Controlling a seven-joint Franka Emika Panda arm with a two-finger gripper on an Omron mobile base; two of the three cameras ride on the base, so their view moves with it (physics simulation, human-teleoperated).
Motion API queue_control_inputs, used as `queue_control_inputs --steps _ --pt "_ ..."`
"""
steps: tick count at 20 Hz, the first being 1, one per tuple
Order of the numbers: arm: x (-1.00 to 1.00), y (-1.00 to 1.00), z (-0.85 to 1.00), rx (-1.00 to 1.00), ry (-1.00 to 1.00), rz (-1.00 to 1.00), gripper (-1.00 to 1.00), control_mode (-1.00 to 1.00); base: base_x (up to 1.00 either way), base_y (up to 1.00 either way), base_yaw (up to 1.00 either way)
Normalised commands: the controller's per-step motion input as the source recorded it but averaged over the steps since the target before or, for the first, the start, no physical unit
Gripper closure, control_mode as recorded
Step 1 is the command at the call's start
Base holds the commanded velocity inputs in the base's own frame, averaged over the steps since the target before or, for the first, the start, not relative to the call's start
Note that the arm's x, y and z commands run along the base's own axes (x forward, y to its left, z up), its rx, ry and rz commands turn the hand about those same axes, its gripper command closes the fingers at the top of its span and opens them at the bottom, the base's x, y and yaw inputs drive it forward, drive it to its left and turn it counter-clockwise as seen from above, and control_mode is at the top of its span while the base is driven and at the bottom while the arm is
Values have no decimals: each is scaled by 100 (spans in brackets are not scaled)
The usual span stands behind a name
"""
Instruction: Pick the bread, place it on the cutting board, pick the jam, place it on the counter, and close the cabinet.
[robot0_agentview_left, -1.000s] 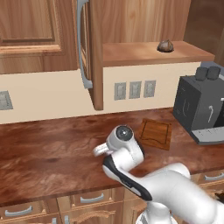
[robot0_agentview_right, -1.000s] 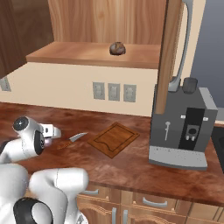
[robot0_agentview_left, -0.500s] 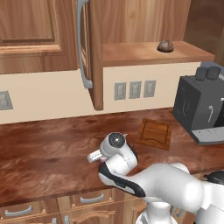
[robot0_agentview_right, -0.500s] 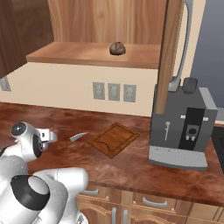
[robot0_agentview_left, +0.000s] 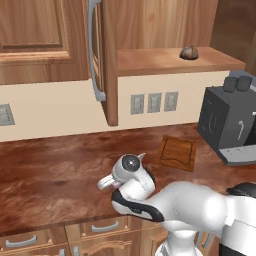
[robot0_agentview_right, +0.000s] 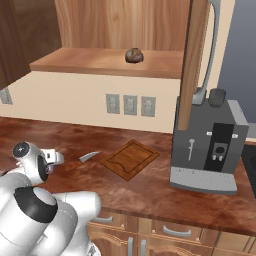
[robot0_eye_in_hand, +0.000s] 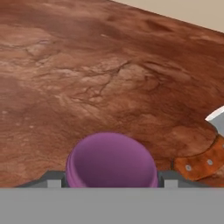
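Note:
The jam (robot0_eye_in_hand: 111, 159) shows its purple top low in the hand view, held between my two dark fingertips, so my gripper (robot0_eye_in_hand: 111, 178) is shut on it. The gripper (robot0_agentview_left: 108, 182) hangs just above the counter (robot0_agentview_left: 50, 170), left of the cutting board (robot0_agentview_left: 176, 153), and points down. The right base view has the gripper (robot0_agentview_right: 53, 157) beside the knife. The bread (robot0_agentview_left: 189, 52) rests on the shelf inside the cabinet (robot0_agentview_left: 102, 60), whose door stands open. From the right, the bread (robot0_agentview_right: 134, 55) is above the board (robot0_agentview_right: 130, 159).
A knife (robot0_agentview_right: 85, 158) with an orange-brown handle (robot0_eye_in_hand: 199, 164) lies on the counter just right of the jar. A grey coffee machine (robot0_agentview_left: 230, 120) stands at the right end. Wall outlets (robot0_agentview_left: 154, 102) are behind the board. Drawers (robot0_agentview_left: 105, 227) run below the counter's front edge.
The hand has swung left and lower, toward the counter's front, with the jam in it. Bread, board and knife have not moved.

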Motion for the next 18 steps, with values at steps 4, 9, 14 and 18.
queue_control_inputs --steps 4,9,14,18 --pt "0 0 -31 0 0 3 100 -100 0 0 0" --pt "1 0 -33 0 0 3 100 -100 0 0 0" --pt "4 0 -30 0 0 3 100 -100 0 0 0" --pt "0 0 -16 0 0 4 100 -100 0 0 0"
